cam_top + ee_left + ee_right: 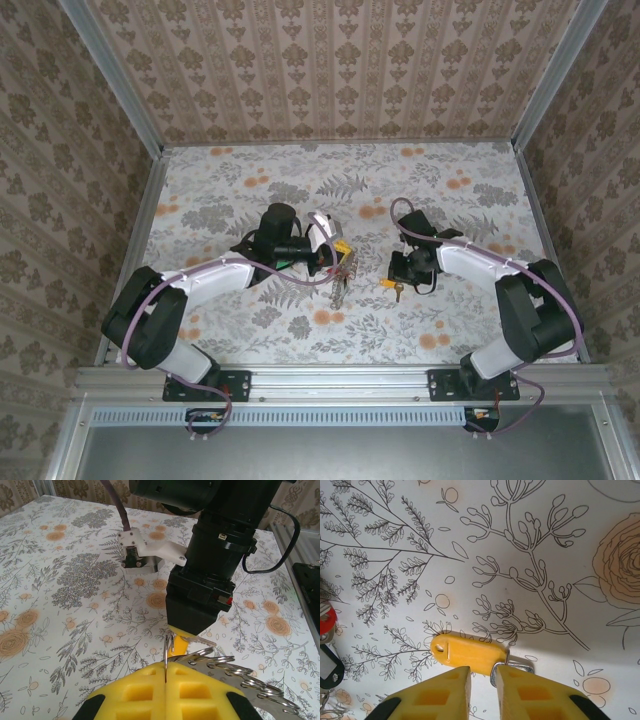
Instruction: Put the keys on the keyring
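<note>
We clamp the keyring point(220, 661) in our left gripper point(165, 674), upright above the table point(75, 605) so a key can slide on, while our right gripper point(482, 674), jaws slightly parted, hovers over the yellow key point(465, 652) lying there.

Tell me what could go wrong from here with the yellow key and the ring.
The right hand has its fingers slightly apart at the yellow key, so the key may not be gripped and could get left behind. The left hand pinches only a thin wire of the ring, which could twist or slip out. Both hands sit very close together and might bump.
</note>
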### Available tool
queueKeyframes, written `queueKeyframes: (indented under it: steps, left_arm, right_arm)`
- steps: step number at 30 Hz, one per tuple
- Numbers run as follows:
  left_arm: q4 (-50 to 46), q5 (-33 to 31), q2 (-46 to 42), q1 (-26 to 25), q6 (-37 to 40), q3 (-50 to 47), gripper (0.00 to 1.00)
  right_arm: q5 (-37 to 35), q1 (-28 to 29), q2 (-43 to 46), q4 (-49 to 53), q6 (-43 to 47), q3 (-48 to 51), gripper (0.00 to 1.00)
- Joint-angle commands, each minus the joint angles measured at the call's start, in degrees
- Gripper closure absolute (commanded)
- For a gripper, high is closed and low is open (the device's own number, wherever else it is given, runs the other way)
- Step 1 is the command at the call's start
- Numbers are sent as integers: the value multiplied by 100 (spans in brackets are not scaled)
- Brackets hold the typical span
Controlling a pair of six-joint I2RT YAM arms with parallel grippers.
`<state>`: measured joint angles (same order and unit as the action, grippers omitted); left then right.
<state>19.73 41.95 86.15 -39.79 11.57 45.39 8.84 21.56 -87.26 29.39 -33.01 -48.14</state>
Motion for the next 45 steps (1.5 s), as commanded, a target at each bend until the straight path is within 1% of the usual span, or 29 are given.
queueKeyframes:
  steps: [1, 6, 9, 14, 18, 22, 27, 30, 38, 42, 45]
  left_arm:
    - [92, 60, -103, -46, 94, 1, 100]
    - [85, 57, -116, -46, 109, -17, 100]
    - [96, 77, -105, -42, 112, -13, 100]
    - [92, 128, -92, -46, 117, 1, 100]
    - [80, 137, -91, -42, 117, -4, 100]
    - [81, 136, -81, -45, 117, 4, 100]
    - [67, 131, -81, -43, 126, 35, 100]
    - [58, 144, -71, -46, 139, 43, 100]
    - [52, 139, -63, -46, 126, 83, 100]
    - [31, 125, -53, -45, 142, 68, 100]
    - [32, 113, -46, -39, 137, 72, 100]
  right_arm:
    - [-298, 68, 86, 361, -2, -136, 75]
    - [-532, 80, 303, 542, -105, -98, 72]
    - [-561, 68, 151, 627, -165, -97, 71]
    - [-313, 89, -148, 393, -241, -89, 75]
    - [-339, 93, -186, 356, -245, -137, 78]
    - [-352, 87, -199, 435, -205, -234, 78]
    - [-462, 119, -10, 412, -250, -283, 77]
    - [-407, 129, 87, 276, -280, -240, 74]
    - [-209, 152, -336, 206, -267, -292, 72]
    - [-153, 161, -430, 167, -250, -299, 75]
    - [-150, 165, -393, 171, -234, -293, 79]
